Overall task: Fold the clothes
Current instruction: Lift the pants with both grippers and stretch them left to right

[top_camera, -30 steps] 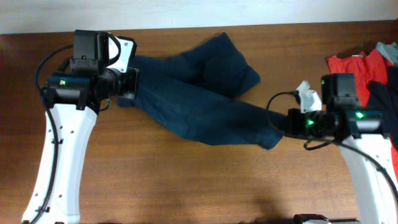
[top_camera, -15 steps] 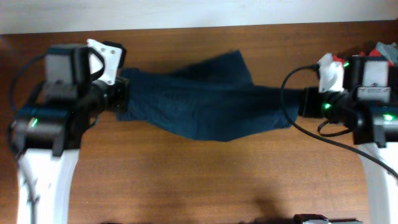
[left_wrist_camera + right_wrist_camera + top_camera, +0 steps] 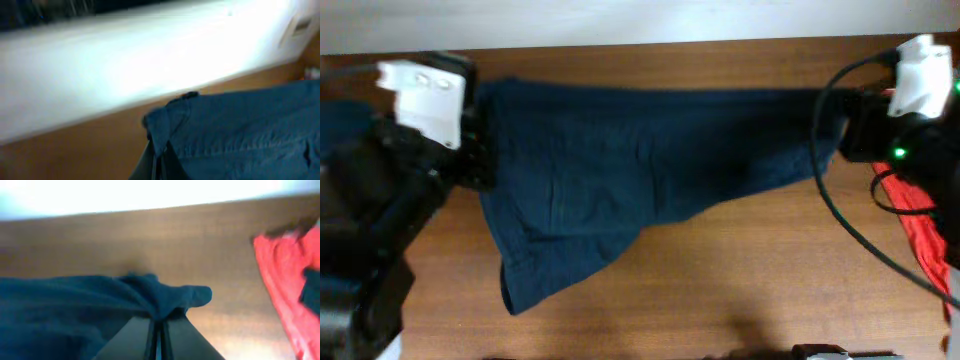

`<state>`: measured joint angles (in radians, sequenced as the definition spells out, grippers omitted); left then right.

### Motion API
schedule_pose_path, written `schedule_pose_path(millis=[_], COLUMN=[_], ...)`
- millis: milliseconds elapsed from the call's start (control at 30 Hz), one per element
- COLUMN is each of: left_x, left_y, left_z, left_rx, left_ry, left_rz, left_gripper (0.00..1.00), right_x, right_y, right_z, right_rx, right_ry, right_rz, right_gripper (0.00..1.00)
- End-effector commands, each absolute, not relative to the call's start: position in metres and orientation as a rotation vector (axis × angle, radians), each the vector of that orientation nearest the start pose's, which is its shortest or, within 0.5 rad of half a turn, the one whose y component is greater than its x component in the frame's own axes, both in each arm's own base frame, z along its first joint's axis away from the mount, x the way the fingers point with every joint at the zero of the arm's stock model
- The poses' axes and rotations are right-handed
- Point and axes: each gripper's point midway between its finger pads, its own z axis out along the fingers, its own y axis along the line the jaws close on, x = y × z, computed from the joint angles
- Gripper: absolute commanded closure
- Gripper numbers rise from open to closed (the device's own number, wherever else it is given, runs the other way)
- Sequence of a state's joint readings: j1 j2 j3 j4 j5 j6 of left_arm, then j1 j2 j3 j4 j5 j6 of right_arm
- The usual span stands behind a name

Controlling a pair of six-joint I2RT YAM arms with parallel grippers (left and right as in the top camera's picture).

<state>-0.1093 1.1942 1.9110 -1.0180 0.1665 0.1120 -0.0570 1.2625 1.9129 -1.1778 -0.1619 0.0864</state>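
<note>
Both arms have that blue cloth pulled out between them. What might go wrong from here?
The left gripper and right gripper each pinch only a small bunch of the navy garment, so a harder pull might slip it free. Its lower corner trails unevenly, which could make a crooked fold. The red garment lies close by the right arm and might get snagged.

Clothes (image 3: 640,165) — now taut (wider, higher)
</note>
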Motion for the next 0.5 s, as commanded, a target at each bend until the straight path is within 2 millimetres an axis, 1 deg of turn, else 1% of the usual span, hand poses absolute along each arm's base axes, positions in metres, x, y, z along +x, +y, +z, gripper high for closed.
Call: schedule_pose_path(millis=[0, 33, 67, 100, 200, 267, 333, 400, 433, 467], left_x=[0.298, 0.306, 0.317, 0.338, 0.381, 0.409, 0.431, 0.447, 0.450, 0.450], left_y=[-0.047, -0.049, -0.054, -0.065, -0.089, -0.102, -0.121, -0.133, -0.139, -0.147], left_z=[0.531, 0.531, 0.527, 0.514, 0.489, 0.474, 0.465, 0.459, 0.458, 0.456], left_rx=[0.273, 0.278, 0.293, 0.321, 0.394, 0.404, 0.452, 0.475, 0.483, 0.519], left_ry=[1.713, 1.710, 1.720, 1.753, 1.794, 1.811, 1.803, 1.805, 1.812, 1.817], left_rz=[-0.071, -0.078, -0.098, -0.161, -0.282, -0.371, -0.487, -0.570, -0.625, -0.695], left_gripper=[0.99, 0.99, 1.00, 1.00, 1.00, 1.00, 1.00, 1.00, 1.00, 1.00], right_x=[0.306, 0.308, 0.311, 0.318, 0.337, 0.352, 0.362, 0.368, 0.368, 0.368], right_y=[-0.005, -0.005, -0.006, -0.006, -0.008, -0.010, -0.012, -0.015, -0.016, -0.018], right_z=[0.458, 0.458, 0.455, 0.449, 0.440, 0.439, 0.440, 0.442, 0.443, 0.442], right_rx=[0.127, 0.127, 0.129, 0.131, 0.136, 0.139, 0.146, 0.156, 0.161, 0.171], right_ry=[2.030, 2.031, 2.041, 2.059, 2.081, 2.072, 2.053, 2.037, 2.034, 2.038], right_rz=[0.117, 0.117, 0.117, 0.118, 0.116, 0.110, 0.104, 0.093, 0.087, 0.076], right_gripper=[0.96, 0.96, 0.96, 0.96, 0.96, 0.96, 0.96, 0.96, 0.96, 0.96])
